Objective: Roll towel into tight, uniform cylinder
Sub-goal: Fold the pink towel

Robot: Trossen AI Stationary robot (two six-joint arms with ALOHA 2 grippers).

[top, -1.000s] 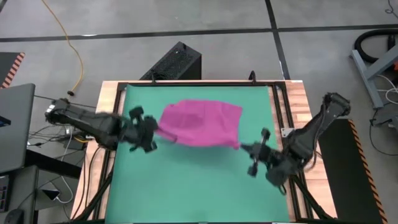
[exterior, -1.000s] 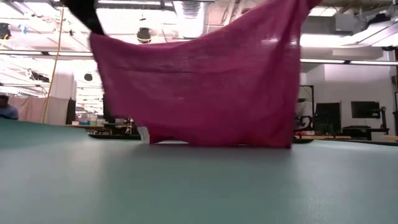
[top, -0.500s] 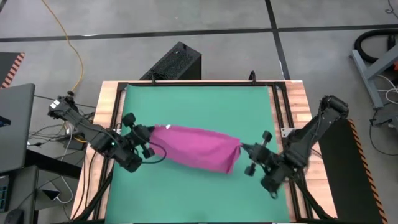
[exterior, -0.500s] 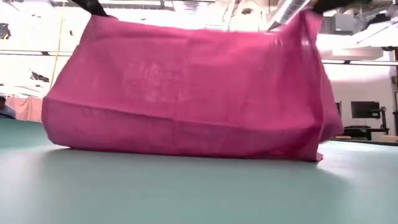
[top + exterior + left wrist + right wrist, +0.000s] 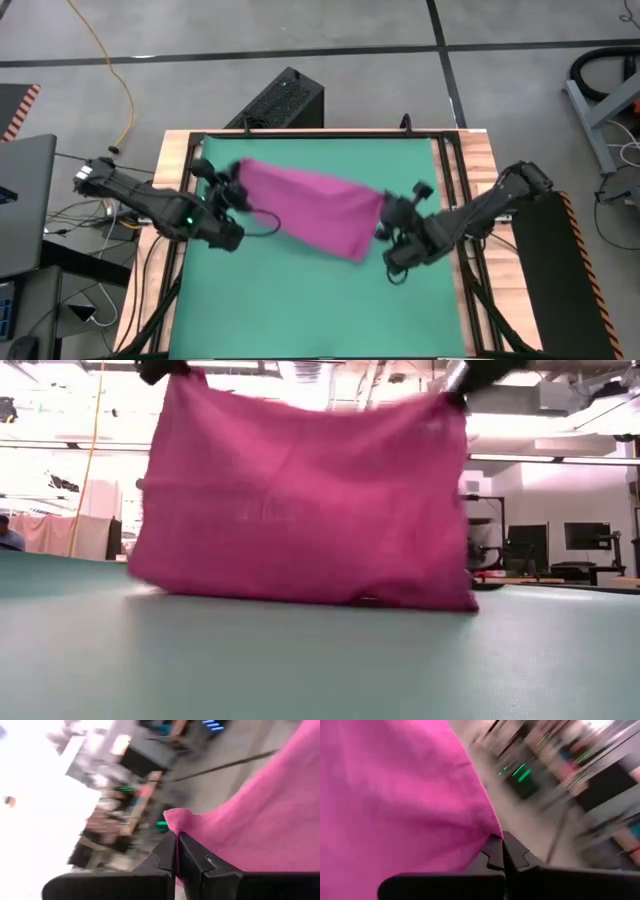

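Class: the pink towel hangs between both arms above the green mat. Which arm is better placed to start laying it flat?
Neither clearly: the left gripper and right gripper each pinch a top corner of the towel, whose lower edge already touches the mat. They should lower together.

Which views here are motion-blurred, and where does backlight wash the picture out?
Left wrist view: the room behind streaks and one side burns out white, while the towel corner pinched in the left end effector stays sharp. Right wrist view: background streaks; the right end effector is crisp. Low view: bright ceiling lights behind the hanging towel, its edges soft. High view: evenly lit, slight smear on the arms above the green mat.
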